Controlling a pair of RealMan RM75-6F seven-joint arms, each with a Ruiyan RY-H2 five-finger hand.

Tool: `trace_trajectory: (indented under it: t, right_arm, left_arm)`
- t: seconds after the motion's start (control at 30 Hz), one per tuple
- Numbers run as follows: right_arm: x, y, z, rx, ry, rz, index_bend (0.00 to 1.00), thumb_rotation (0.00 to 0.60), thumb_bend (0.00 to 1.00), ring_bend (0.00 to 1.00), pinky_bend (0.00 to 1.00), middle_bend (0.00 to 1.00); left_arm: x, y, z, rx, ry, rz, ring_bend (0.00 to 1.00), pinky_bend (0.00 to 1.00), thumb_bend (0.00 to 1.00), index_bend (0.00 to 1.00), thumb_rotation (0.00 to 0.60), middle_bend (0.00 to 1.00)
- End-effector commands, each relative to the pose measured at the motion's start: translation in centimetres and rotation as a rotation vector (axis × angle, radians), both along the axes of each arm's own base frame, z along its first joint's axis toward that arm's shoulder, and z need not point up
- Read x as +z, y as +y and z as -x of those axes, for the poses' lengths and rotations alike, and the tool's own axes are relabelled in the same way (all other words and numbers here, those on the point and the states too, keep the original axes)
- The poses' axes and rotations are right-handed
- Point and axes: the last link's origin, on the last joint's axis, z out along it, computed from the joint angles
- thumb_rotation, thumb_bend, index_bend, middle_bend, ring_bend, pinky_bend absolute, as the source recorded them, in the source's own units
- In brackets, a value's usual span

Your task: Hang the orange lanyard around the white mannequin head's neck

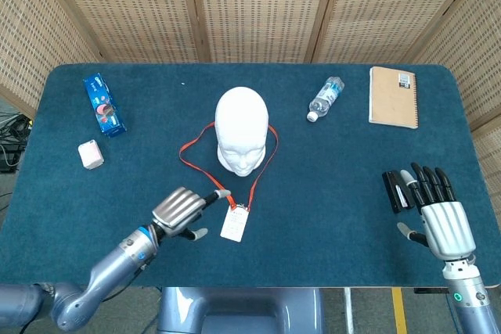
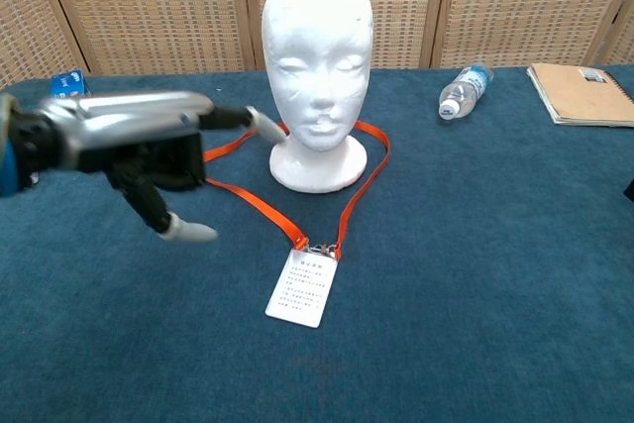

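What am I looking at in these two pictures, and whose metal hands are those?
They belong to a two-armed robot. One camera looks down from its head, the other forward from its chest. On the blue-carpeted table stands a white foam mannequin head, with an orange lanyard lying looped around its base and a white badge card at its end. The silver left hand hovers near the strap, holding nothing. The right hand hovers open beside a black stapler. A plastic water bottle and a brown notebook lie farther back.

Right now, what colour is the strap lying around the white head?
Orange. The lanyard strap loops round the mannequin head's base; the chest view shows it best.
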Motion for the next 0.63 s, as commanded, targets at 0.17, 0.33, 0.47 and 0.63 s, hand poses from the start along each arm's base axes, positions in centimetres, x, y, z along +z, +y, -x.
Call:
trace_trajectory:
  t: [0.17, 0.33, 0.47, 0.63]
  right_arm:
    - [0.0, 0.2, -0.3, 0.008, -0.003, -0.002, 0.00, 0.600, 0.00, 0.00, 0.00, 0.00]
    - [0.1, 0.4, -0.6, 0.019, -0.007, 0.000, 0.00, 0.600, 0.00, 0.00, 0.00, 0.00]
    - [0.2, 0.5, -0.7, 0.022, -0.007, 0.002, 0.00, 0.600, 0.00, 0.00, 0.00, 0.00]
    - [0.4, 0.6, -0.8, 0.025, -0.011, 0.008, 0.00, 0.600, 0.00, 0.00, 0.00, 0.00]
  left_arm:
    - [11.5, -1.2, 9.1, 0.120, -0.018, -0.393, 0.93, 0.93, 0.00, 0.00, 0.587, 0.95]
    - [15.7, -3.0, 14.6, 0.297, 0.006, -0.583, 0.09, 0.08, 0.00, 0.00, 0.514, 0.09]
    - [16.5, -4.4, 16.0, 0.370, -0.015, -0.630, 0.00, 0.00, 0.00, 0.00, 0.519, 0.00]
    - [16.3, -6.7, 17.1, 0.431, -0.024, -0.649, 0.00, 0.00, 0.00, 0.00, 0.594, 0.00]
